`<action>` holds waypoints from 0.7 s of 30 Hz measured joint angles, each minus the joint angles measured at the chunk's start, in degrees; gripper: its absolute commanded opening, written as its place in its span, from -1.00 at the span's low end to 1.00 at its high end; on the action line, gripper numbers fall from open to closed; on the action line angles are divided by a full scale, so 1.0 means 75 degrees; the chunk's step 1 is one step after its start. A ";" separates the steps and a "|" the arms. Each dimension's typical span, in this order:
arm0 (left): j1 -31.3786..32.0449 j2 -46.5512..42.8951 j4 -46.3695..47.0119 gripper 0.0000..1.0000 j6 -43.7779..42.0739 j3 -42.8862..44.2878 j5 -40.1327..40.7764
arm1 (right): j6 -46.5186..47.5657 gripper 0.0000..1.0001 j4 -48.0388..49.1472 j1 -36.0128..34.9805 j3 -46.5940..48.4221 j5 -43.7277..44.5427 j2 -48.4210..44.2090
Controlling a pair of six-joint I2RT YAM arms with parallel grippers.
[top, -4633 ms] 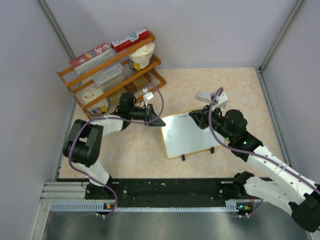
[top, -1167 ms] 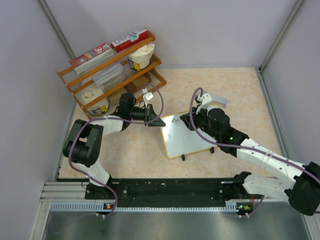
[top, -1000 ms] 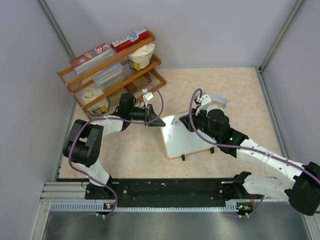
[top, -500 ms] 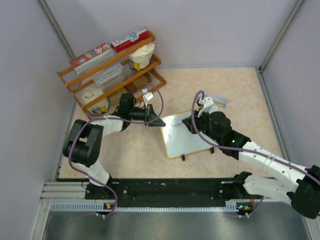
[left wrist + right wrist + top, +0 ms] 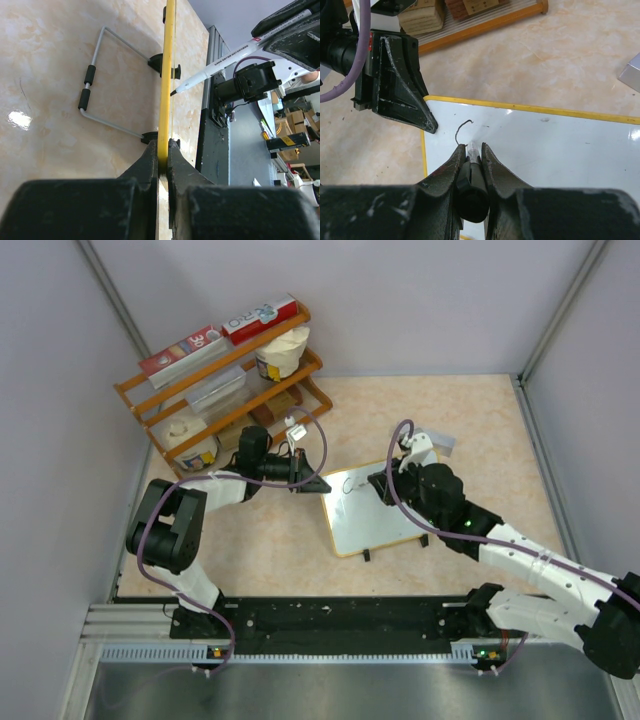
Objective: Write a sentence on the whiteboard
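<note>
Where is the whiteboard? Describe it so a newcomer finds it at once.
On the beige table, right of the orange rack, the whiteboard sits between the arms. The left gripper clamps its edge; the right gripper holds a marker over it. Unlike the small grey block beyond, it is white and yellow-framed.

The desk [image 5: 480, 420] is a pale beige, marbled surface walled in on three sides. An orange wooden rack [image 5: 290, 392] stands in its far left corner. Near the middle the whiteboard [image 5: 368, 522] rests on it by two small black feet [image 5: 366, 556]. A small grey block [image 5: 438, 441] lies just beyond the board's far right corner. A black rail [image 5: 340, 618] runs along the near edge.
</note>
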State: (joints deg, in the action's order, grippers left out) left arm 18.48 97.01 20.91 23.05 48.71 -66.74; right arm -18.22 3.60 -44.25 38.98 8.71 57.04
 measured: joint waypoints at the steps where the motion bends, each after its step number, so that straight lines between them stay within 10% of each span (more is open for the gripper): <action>1: 0.0000 0.0000 -0.0006 -1.00 0.0000 0.0000 0.0006 | -0.0003 -1.00 0.0003 0.0000 0.0000 0.0015 0.0000; 21: 0.0015 0.0003 -0.0102 -1.00 -0.0058 0.0038 0.0015 | -0.0050 -1.00 -0.0012 0.0000 -0.0061 0.0003 -0.0079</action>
State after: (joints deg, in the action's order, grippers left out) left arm 18.59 97.03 20.14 22.61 48.99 -66.63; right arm -18.59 3.51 -44.25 38.52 8.73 56.45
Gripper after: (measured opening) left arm 0.056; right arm 0.138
